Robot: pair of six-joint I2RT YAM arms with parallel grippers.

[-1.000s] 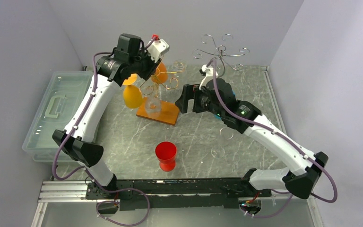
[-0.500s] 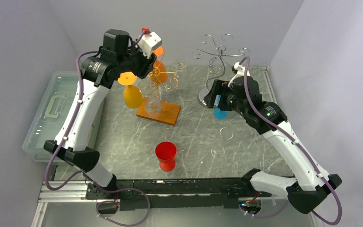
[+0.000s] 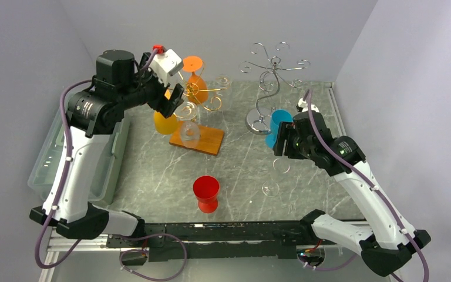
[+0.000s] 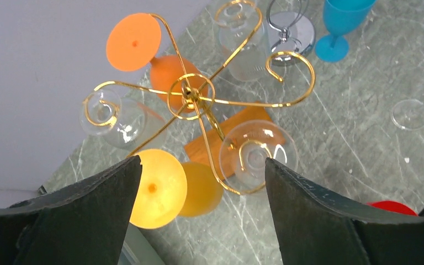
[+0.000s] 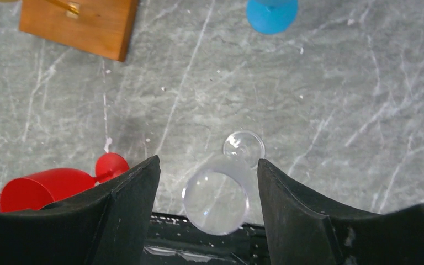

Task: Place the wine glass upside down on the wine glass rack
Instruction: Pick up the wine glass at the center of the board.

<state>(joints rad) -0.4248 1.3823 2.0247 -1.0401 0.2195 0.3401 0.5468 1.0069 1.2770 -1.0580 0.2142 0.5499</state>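
A yellow wine glass (image 4: pixel 155 187) hangs upside down from an arm of the gold rack (image 4: pixel 190 95), its bowl (image 3: pixel 163 124) beside the rack's wooden base (image 3: pixel 202 141). An orange glass (image 4: pixel 143 47) and clear glasses hang on other arms. My left gripper (image 4: pixel 201 165) is open just above and apart from the yellow glass, holding nothing; from the top it (image 3: pixel 173 97) sits over the rack. My right gripper (image 5: pixel 208 163) is open above an upright clear glass (image 5: pixel 218 199) on the table, not touching it. From the top it (image 3: pixel 282 142) is beside a blue glass (image 3: pixel 277 124).
A silver wire rack (image 3: pixel 273 64) stands at the back right, empty. A red glass (image 3: pixel 206 192) stands near the front middle, and the clear glass (image 3: pixel 275 176) to its right. A lidded plastic bin (image 3: pixel 64 141) lies along the left edge.
My left gripper opened and drew back to the left, leaving the yellow glass hanging on the gold rack. My right arm swung right and toward the front, its jaws narrowing over the clear glass.
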